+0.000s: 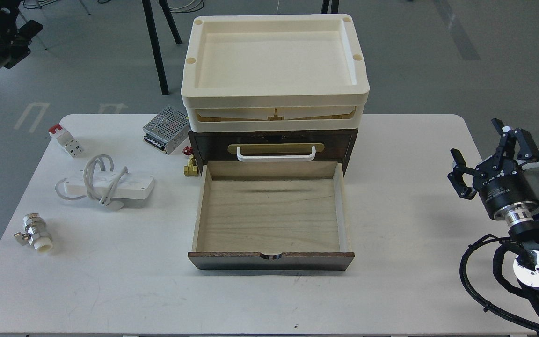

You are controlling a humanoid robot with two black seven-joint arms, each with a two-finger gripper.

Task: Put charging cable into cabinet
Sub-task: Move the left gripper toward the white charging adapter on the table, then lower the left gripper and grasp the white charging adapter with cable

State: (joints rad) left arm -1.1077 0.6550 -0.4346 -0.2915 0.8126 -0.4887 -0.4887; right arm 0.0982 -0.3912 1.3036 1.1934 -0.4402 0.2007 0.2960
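The charging cable [127,184], a flat white block with a pale cord [95,171] looped around it, lies on the white table [414,140] at the left, apart from both grippers. The cabinet [208,142], a small dark brown chest, stands at mid-table with its lower drawer [269,215] pulled out and empty; a white handle [276,154] sits on the shut drawer above. My left gripper [14,23] is high at the top left corner, partly cut off by the frame edge. My right gripper [477,140] is open and empty at the table's right edge.
Two cream plastic trays [274,100] are stacked on the cabinet. A perforated metal power-supply box [166,127] and a brass valve [191,166] lie left of the cabinet. A red-and-white block [66,139] and a metal valve [33,232] lie near the left edge.
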